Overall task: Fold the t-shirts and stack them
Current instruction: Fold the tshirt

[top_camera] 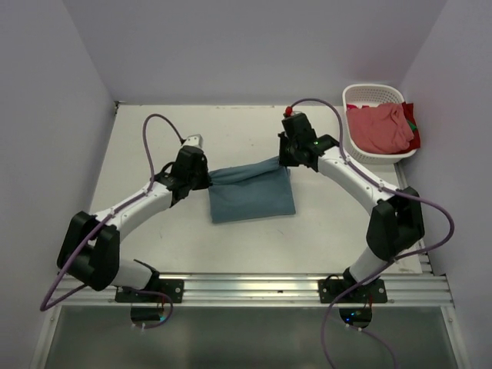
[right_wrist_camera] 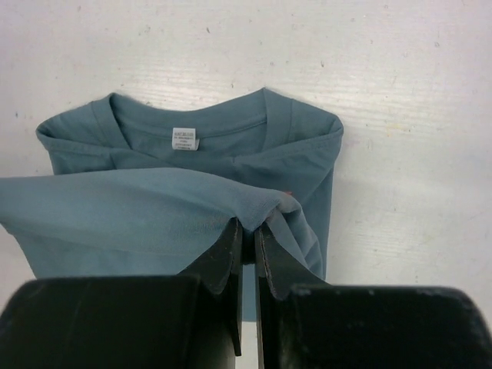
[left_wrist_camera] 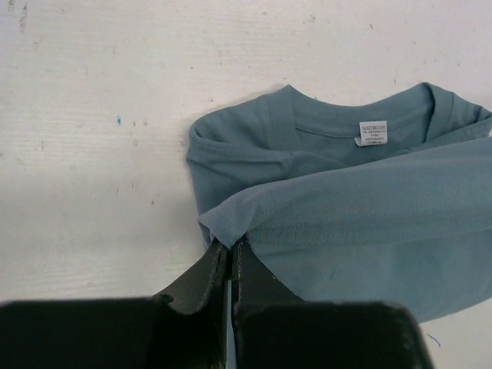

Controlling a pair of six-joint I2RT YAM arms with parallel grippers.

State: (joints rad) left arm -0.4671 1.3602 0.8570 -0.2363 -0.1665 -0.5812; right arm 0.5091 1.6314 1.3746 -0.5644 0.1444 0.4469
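The teal-blue t-shirt (top_camera: 252, 195) lies part-folded in the middle of the table, its collar and white neck label (left_wrist_camera: 372, 132) facing up. My left gripper (top_camera: 201, 181) is shut on the shirt's lifted left corner (left_wrist_camera: 224, 224). My right gripper (top_camera: 286, 160) is shut on the lifted right corner (right_wrist_camera: 265, 209). The hem edge stretches raised between both grippers, above the lower layer (right_wrist_camera: 192, 138). A salmon pink-red t-shirt (top_camera: 378, 127) sits bunched in the basket at the back right.
The white slotted basket (top_camera: 361, 95) stands at the table's back right corner, against the right wall. Walls close in the table on the left, back and right. A metal rail (top_camera: 254, 286) runs along the near edge.
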